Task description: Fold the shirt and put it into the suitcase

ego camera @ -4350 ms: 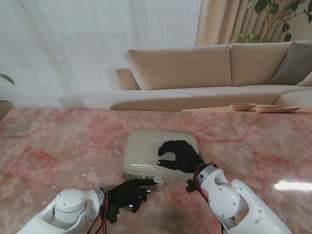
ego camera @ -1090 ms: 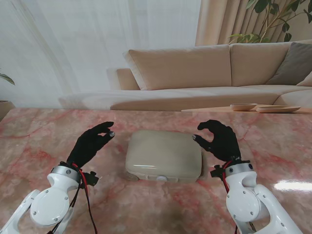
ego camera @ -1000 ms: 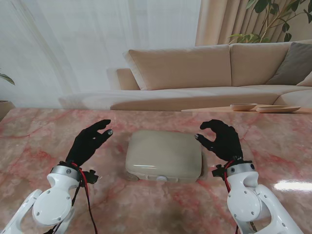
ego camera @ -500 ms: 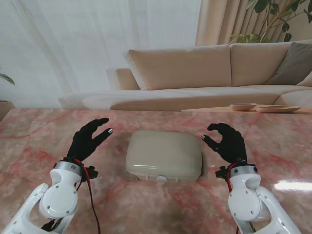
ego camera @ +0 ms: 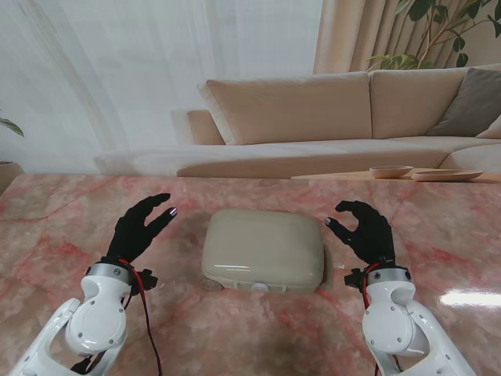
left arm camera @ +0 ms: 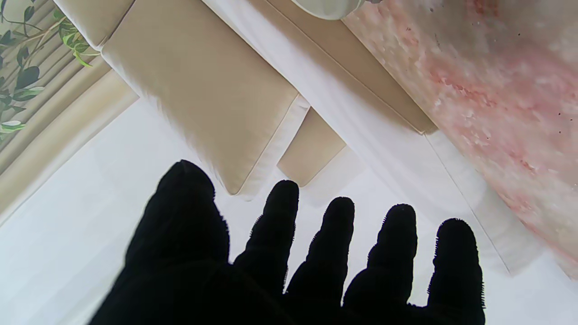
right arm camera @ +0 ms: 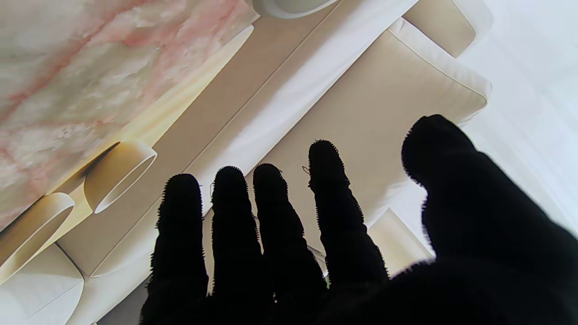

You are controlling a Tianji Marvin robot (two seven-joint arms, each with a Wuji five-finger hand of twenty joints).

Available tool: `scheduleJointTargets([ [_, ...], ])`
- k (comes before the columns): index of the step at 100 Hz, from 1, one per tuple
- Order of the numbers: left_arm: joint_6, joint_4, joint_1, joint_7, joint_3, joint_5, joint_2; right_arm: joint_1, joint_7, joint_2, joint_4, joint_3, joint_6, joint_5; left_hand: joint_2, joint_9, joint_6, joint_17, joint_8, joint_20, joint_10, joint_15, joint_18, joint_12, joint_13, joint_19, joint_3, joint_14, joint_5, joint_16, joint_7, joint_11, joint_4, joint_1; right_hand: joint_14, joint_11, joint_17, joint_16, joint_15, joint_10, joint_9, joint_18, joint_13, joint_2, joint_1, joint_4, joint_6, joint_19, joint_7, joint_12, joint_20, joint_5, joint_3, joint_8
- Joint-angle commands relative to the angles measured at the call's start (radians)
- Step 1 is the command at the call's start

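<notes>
The pink marble table (ego camera: 70,211) is carrying one task object, the cream hard-shell suitcase (ego camera: 263,251), which is lying closed and flat at the centre, its latch side nearer to me. No shirt is showing anywhere on the table, so I am judging that it is already packed inside and that the task is at or near its end.

Compared with about four seconds ago, both arms are now sitting well clear of the case: back then the right hand was pressing on the lid and the left hand was at the front edge by the latch, whereas now each hand is hanging raised on its own side. Over the last second the change is small, with both hands drifting slightly nearer to me and outward while the suitcase is staying where it was.

The left hand (ego camera: 139,229) is hovering to the left of the suitcase, apart from it, fingers spread and holding nothing; its wrist view is showing all five fingers (left arm camera: 332,253) splayed against the sofa (left arm camera: 198,90). The right hand (ego camera: 362,233) is hovering to the right, fingers loosely curled but apart and gripping nothing, its wrist view looking past them toward wooden bowls (right arm camera: 118,180)
</notes>
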Motion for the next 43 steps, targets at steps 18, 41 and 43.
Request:
scheduleJointTargets([
  [18, -0.003, 0.012, 0.015, -0.002, 0.003, -0.001, -0.005, -0.012, 0.01, -0.005, 0.001, -0.004, 0.005, 0.01, 0.045, -0.032, -0.037, -0.011, 0.012, -0.003, -0.019, -0.014, -0.015, -0.011, -0.03, -0.037, -0.039, -0.027, 0.015, -0.015, -0.013, -0.021, -0.035, -0.035, 0.004, -0.02, -0.008, -0.036, -0.014, 0.002, -0.012, -0.007, 0.006, 0.022, -0.013, 0.033, -0.002, -0.019, -0.019, -0.018, -0.01, -0.019, -0.02, -0.014],
  [41, -0.006, 0.009, 0.014, -0.011, 0.0, -0.018, -0.005, -0.018, 0.013, -0.005, -0.004, -0.01, 0.014, 0.012, 0.046, -0.022, -0.036, -0.007, 0.013, 0.004, -0.02, -0.009, -0.008, -0.009, -0.024, -0.039, -0.039, -0.015, 0.015, -0.012, -0.013, -0.02, -0.034, -0.034, 0.006, -0.02, -0.007, -0.035, -0.013, 0.003, -0.012, -0.007, 0.008, 0.021, -0.012, 0.033, -0.003, -0.021, -0.017, -0.017, -0.01, -0.014, -0.022, -0.013],
  [43, -0.007, 0.009, 0.014, -0.012, 0.001, -0.021, -0.005, -0.018, 0.013, -0.005, -0.005, -0.01, 0.015, 0.013, 0.046, -0.021, -0.036, -0.005, 0.013, 0.005, -0.02, -0.008, -0.007, -0.008, -0.023, -0.038, -0.039, -0.015, 0.015, -0.012, -0.013, -0.02, -0.034, -0.033, 0.006, -0.019, -0.007, -0.035, -0.013, 0.004, -0.012, -0.007, 0.007, 0.021, -0.012, 0.034, -0.002, -0.021, -0.017, -0.017, -0.01, -0.014, -0.022, -0.013],
])
